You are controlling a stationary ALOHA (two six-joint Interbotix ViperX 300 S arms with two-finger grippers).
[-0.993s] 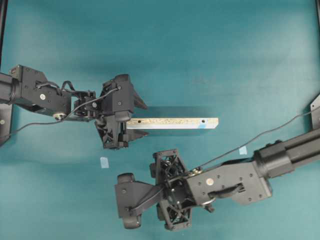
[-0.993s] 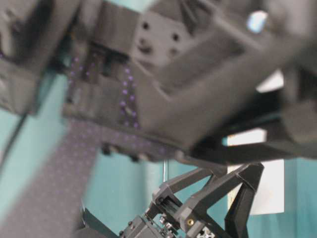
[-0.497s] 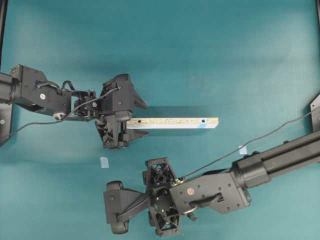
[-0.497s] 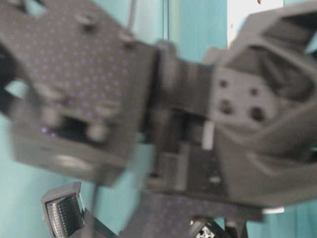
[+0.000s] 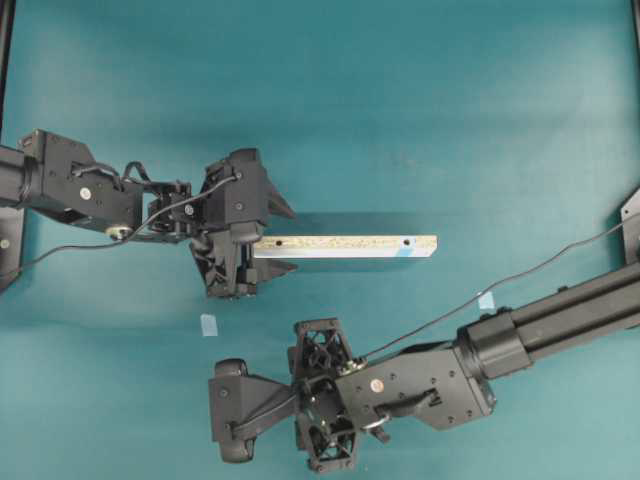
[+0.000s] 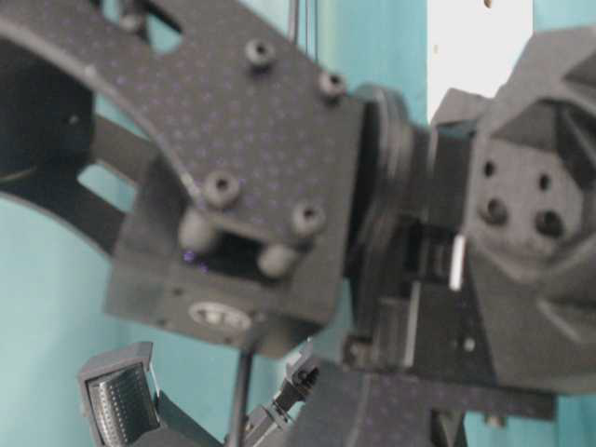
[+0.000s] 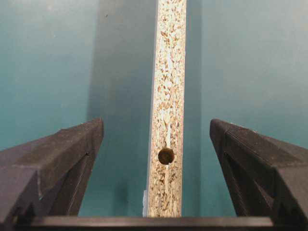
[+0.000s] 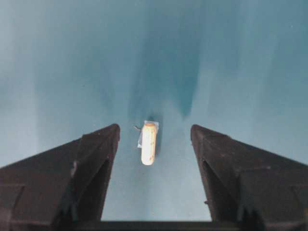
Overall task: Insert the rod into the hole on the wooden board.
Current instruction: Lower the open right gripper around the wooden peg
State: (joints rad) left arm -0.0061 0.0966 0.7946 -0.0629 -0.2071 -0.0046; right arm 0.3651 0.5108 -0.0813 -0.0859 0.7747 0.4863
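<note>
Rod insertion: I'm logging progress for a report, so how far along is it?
Done: the left gripper straddles the wooden board with jaws open, not clamped. In hand: the right gripper hangs over the rod, which lies on the table between its fingers, ungripped. Left: grasping and lifting the rod, carrying it to the hole beside the blue patch, and inserting it.

- I'm working a lab-style robot bench: plain teal table surface [image 5: 420, 90], nothing domestic.
- Two black arms enter from nine and three o'clock, cables trailing.
</note>
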